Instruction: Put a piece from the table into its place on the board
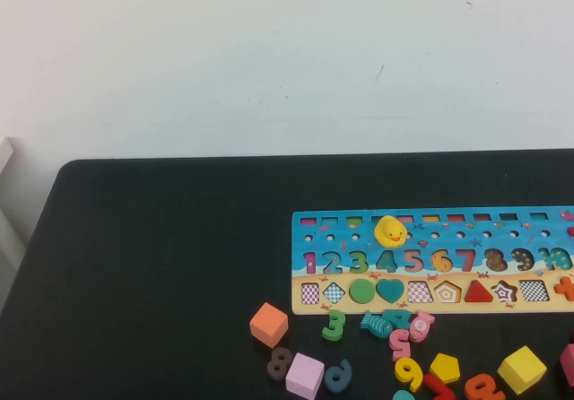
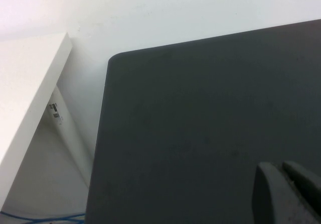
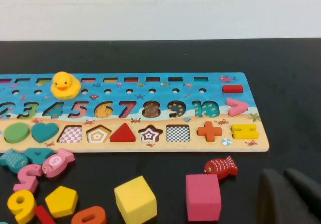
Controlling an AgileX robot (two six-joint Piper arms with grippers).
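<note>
Pentagon piece (image 3: 61,201) well apart from right claw (image 3: 293,196)

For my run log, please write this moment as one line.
small flat yellow pentagon wooden block: on black table, untouched | pentagon recess: empty | left pincer: parked | right pincer: near board

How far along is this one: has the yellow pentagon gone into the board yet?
Not started. The yellow pentagon lies on the table among the loose numbers, near the board. Its pentagon recess is empty. Nothing is in hand: the right gripper is near the board's right end, and the left gripper is over bare table. Grasping, carrying and seating all remain.
</note>
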